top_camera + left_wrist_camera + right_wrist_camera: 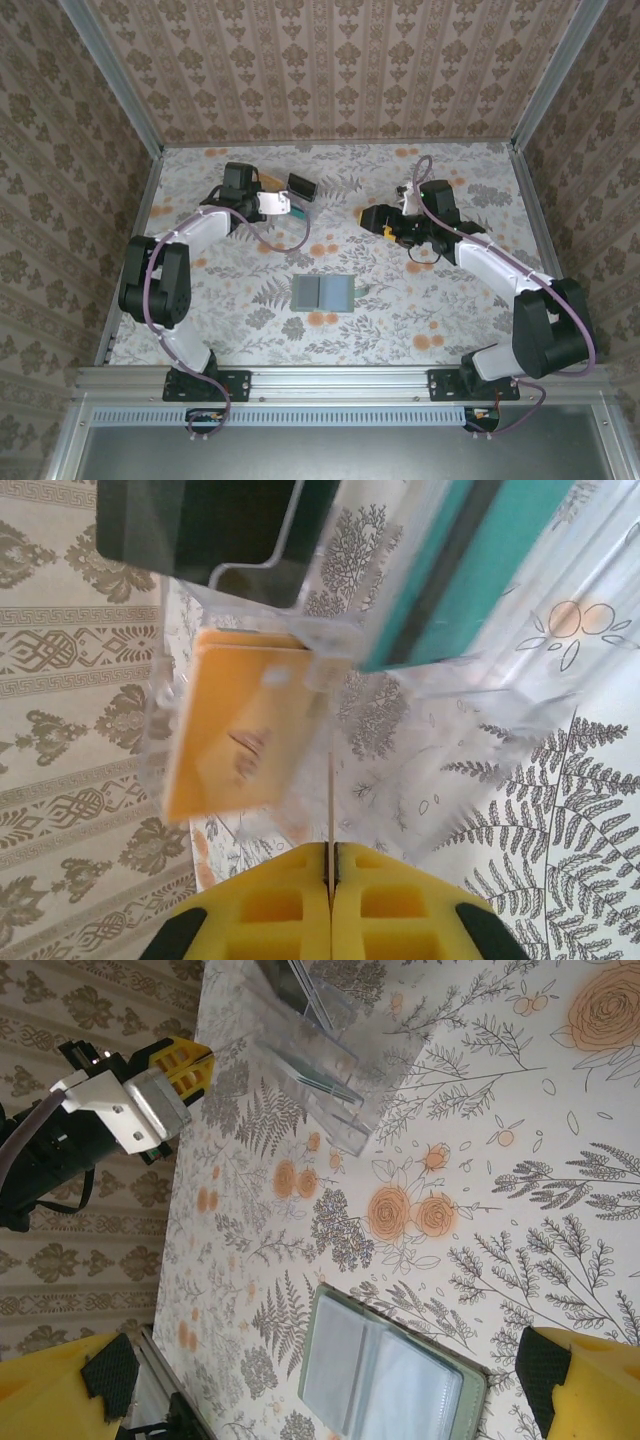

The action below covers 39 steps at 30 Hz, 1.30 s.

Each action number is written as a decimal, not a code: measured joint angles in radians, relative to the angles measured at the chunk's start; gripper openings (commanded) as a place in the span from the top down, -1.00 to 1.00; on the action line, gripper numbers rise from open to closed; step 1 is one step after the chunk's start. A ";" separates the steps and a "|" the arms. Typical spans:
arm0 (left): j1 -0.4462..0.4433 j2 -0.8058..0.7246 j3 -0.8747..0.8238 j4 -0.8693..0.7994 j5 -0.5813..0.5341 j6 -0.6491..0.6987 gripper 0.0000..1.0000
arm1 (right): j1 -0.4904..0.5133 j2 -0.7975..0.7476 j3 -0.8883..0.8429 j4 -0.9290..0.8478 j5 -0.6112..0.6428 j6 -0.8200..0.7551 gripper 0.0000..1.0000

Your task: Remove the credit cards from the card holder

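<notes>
Centrally on the floral table (450,300), the card holder (322,292) lay open and flat, pale pockets up. Beyond it to the left stood a clear tray (335,1080) holding a blurred orange credit card (240,730), a teal card (470,570) and a dark card (190,520). The left gripper (330,865) was at the tray, fingers pressed together, a thin unidentifiable edge rising from their seam. Beyond the holder to the right, the right gripper (378,220) hung spread wide, empty.

Tray (298,195) behind card holder (322,293) (slightly left)
</notes>
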State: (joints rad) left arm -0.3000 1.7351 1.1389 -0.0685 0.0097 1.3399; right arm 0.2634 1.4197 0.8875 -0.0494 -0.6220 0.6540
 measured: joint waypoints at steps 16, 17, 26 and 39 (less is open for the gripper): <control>-0.008 -0.042 0.013 -0.053 -0.002 -0.045 1.00 | 0.008 0.012 0.013 -0.010 0.008 0.002 -1.00; -0.008 -0.055 0.014 -0.059 0.002 -0.067 1.00 | 0.017 0.024 0.030 -0.020 0.029 -0.004 -1.00; -0.007 -0.168 0.028 -0.111 0.043 -0.250 1.00 | 0.177 0.275 0.343 -0.168 0.257 -0.076 -0.73; -0.020 -0.371 -0.006 -0.194 0.034 -0.436 1.00 | 0.291 0.628 0.720 -0.304 0.455 -0.016 -0.36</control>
State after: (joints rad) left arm -0.3199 1.3643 1.1328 -0.2626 0.0441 0.9035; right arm 0.5549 2.0472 1.6077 -0.3534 -0.1665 0.6376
